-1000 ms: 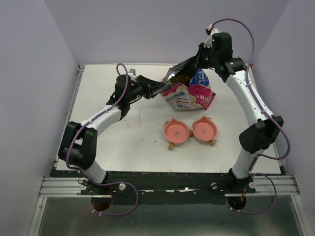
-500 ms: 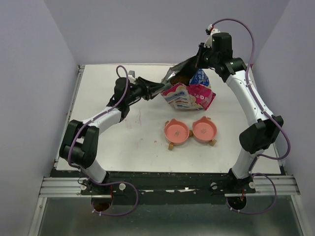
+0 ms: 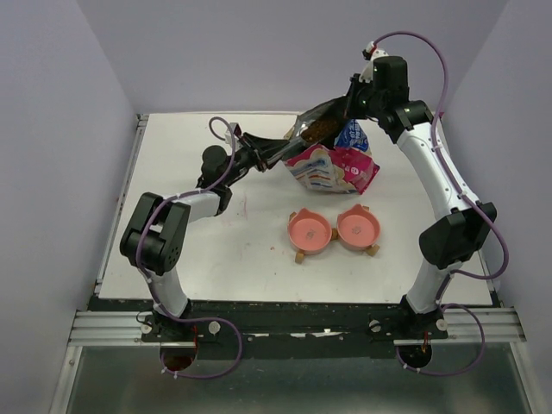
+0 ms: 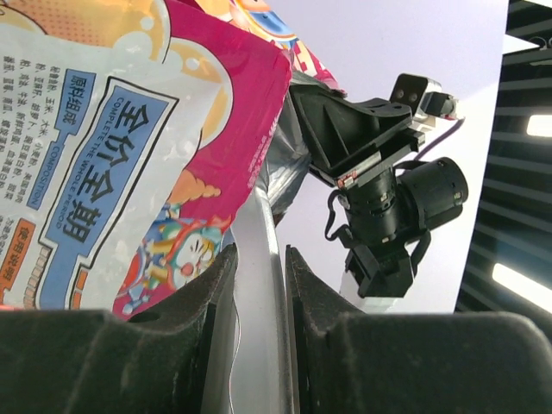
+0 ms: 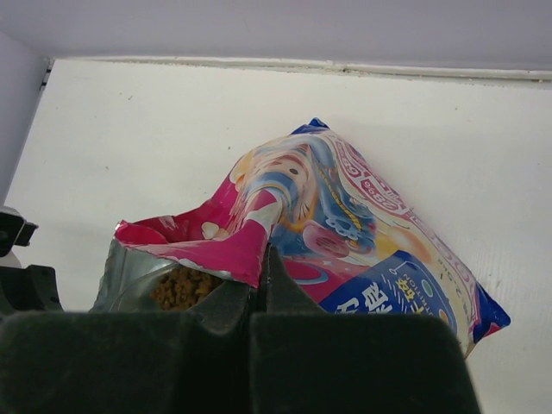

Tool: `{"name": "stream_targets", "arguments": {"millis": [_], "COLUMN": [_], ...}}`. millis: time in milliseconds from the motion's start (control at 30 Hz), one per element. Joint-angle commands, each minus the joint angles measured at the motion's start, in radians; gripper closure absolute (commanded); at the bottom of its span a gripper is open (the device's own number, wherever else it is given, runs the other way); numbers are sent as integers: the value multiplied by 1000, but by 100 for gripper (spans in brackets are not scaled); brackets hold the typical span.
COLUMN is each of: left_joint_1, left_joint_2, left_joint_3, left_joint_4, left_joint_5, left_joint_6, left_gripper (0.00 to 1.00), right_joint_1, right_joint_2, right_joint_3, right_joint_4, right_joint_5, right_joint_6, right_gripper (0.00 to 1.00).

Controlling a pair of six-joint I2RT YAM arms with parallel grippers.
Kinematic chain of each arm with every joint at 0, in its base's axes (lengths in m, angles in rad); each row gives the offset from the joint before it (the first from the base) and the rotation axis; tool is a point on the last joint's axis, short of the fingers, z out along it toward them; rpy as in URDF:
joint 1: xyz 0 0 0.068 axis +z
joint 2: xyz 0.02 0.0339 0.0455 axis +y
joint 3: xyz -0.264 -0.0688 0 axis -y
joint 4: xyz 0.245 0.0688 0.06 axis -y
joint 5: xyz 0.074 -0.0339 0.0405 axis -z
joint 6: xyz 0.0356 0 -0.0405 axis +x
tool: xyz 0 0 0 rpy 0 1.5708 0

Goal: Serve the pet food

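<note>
So the pet food (image 3: 317,129) is inside the bag (image 3: 332,168), the brown kibble showing through the open mouth in the upper middle of the top view. None of it looks served yet, as far as I can tell.

Both arms are on the bag. The left fingers (image 3: 278,154) are partly open and clamped on the silvery rim on the left side of the mouth. The right fingers (image 5: 256,310) are pinched fully together on the pink edge at the upper right side. Between them the mouth is stretched open along a line running lower left to upper right.

What matters for the pour: the pink bowls (image 3: 291,231) sit lower in the frame on the tabletop (image 3: 216,250), well apart from the mouth and on the far side of the bag's body from it. The mouth faces up and away from them, so I'd guess the bag has to be lifted and swung over toward the bottom of the frame, then tipped. Neither arm is clearly nearer; they share the load.
</note>
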State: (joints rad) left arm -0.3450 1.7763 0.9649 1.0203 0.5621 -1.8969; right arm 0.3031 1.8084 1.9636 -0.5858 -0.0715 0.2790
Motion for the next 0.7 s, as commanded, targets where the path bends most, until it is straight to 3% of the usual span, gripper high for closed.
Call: {"name": "stream_targets", "arguments": {"millis": [0, 100, 167, 300, 400, 500, 667], "left_joint_1": [32, 21, 23, 21, -5, 9, 14], "left_joint_2": [8, 84, 80, 24, 109, 49, 63], "left_joint_3": [-2, 75, 31, 12, 51, 29, 32], "left_joint_4": [284, 329, 395, 241, 380, 290, 299], "left_joint_5": [-33, -37, -77, -36, -115, -79, -64], "left_joint_6": [-33, -59, -99, 1, -125, -70, -96], "left_gripper": [100, 100, 100, 100, 100, 100, 100], "right_joint_1": [-30, -30, -29, -32, -32, -30, -32], "right_joint_2": [-15, -6, -1, -3, -3, -3, -7], "right_joint_3": [92, 101, 107, 110, 116, 116, 119], "right_joint_4": [103, 101, 96, 93, 90, 89, 80], "right_joint_5": [15, 4, 2, 9, 3, -2, 6], "right_joint_6": [12, 17, 19, 15, 17, 23, 20], "right_gripper": [100, 100, 100, 100, 100, 100, 100]}}
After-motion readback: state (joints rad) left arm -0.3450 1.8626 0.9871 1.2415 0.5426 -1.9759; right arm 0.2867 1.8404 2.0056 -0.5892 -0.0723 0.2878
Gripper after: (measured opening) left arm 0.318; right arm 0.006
